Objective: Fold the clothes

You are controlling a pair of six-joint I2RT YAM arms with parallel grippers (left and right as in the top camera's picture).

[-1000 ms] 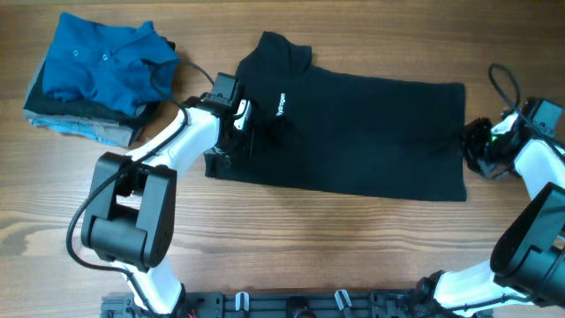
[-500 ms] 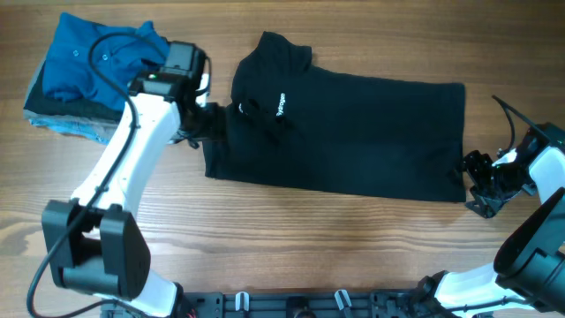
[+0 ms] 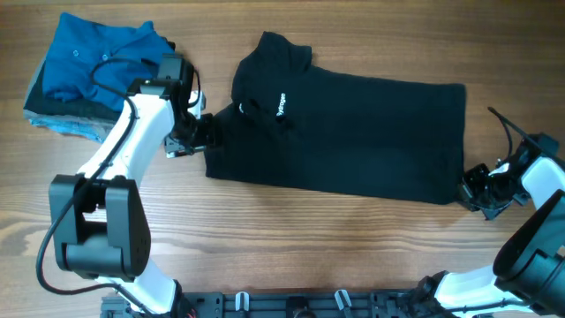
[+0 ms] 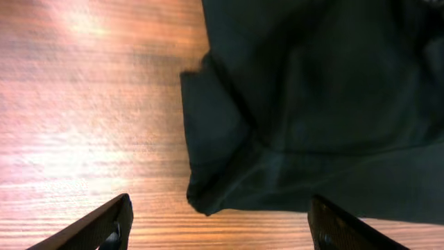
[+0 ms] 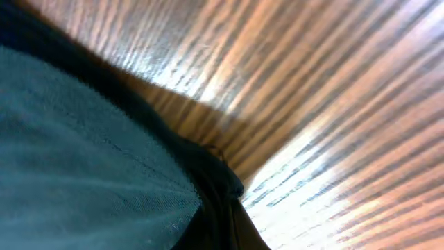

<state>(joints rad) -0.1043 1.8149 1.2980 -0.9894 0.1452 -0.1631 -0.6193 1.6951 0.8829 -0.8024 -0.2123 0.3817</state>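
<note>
Overhead, a wooden counter [image 3: 353, 247] fills the frame, its grain running side to side. A black shirt [image 3: 353, 132] lies flat across the middle of it, folded into a long rectangle. Its collar [image 3: 282, 49] points toward the far edge at the left arm's end, and its hem lies toward the right arm's end. White lettering [image 3: 282, 104] shows near the collar.

A white left arm [image 3: 124, 168] reaches from the near edge up to the shirt's collar end. A white right arm [image 3: 538, 221] reaches in from the near corner to the shirt's near hem corner.

A blue polo [image 3: 88, 62], folded, tops a small stack in the far left corner, with grey clothes [image 3: 79, 119] under it. The stack sits apart from the black shirt.

The left jaws are spread wide. In the left wrist view their two dark fingertips [image 4: 104, 222] stand at the bottom corners of the frame, above bare wood. A folded sleeve [image 4: 215, 139] lies on the counter between and beyond them, touching neither.

The right jaws are pressed together at the hem corner. In the right wrist view the black cloth [image 5: 83, 139] gathers into a dark ridge that runs toward them at the bottom edge, so they appear to pinch the shirt. The fingertips themselves are in frame.
</note>
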